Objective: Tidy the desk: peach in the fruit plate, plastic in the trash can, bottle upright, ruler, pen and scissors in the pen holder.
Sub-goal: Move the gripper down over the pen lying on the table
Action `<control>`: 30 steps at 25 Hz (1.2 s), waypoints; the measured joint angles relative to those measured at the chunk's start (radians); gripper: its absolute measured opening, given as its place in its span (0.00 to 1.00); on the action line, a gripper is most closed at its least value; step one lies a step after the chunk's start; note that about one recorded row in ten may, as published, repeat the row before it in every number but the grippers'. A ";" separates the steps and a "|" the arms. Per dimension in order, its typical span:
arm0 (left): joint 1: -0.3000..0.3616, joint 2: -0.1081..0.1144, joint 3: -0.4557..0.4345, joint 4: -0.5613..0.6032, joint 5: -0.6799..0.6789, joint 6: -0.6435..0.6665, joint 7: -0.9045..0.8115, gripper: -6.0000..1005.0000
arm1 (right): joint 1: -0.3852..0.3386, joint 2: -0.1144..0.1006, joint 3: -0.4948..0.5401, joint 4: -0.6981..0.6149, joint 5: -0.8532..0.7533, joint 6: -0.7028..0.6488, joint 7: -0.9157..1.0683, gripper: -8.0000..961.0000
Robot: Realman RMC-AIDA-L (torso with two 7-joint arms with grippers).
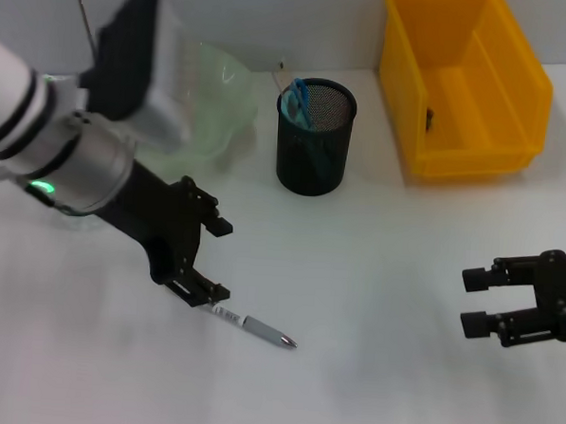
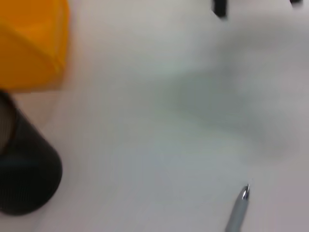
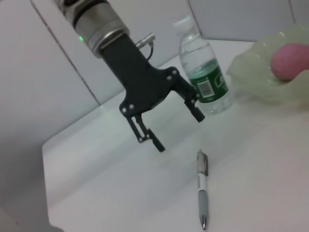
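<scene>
Pen [image 1: 256, 326] single, beside open left end effector [image 1: 208, 261].

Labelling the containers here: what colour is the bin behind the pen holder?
The bin is bright yellow, clearest in the head view.

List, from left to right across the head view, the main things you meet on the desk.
left gripper → pen → pen holder → yellow bin → right gripper
</scene>
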 joint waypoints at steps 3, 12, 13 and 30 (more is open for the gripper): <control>-0.036 -0.001 0.076 0.006 0.031 -0.018 0.023 0.72 | 0.004 0.000 0.000 0.000 0.000 0.012 0.009 0.82; -0.107 -0.002 0.290 -0.036 0.080 -0.099 0.092 0.72 | 0.021 0.013 0.018 0.011 0.000 0.064 0.033 0.82; -0.126 -0.003 0.336 -0.061 0.085 -0.121 0.121 0.71 | 0.022 0.015 0.019 0.012 0.000 0.067 0.034 0.82; -0.172 -0.010 0.531 -0.152 0.085 -0.221 0.153 0.70 | 0.021 0.031 0.022 0.012 -0.001 0.083 0.037 0.82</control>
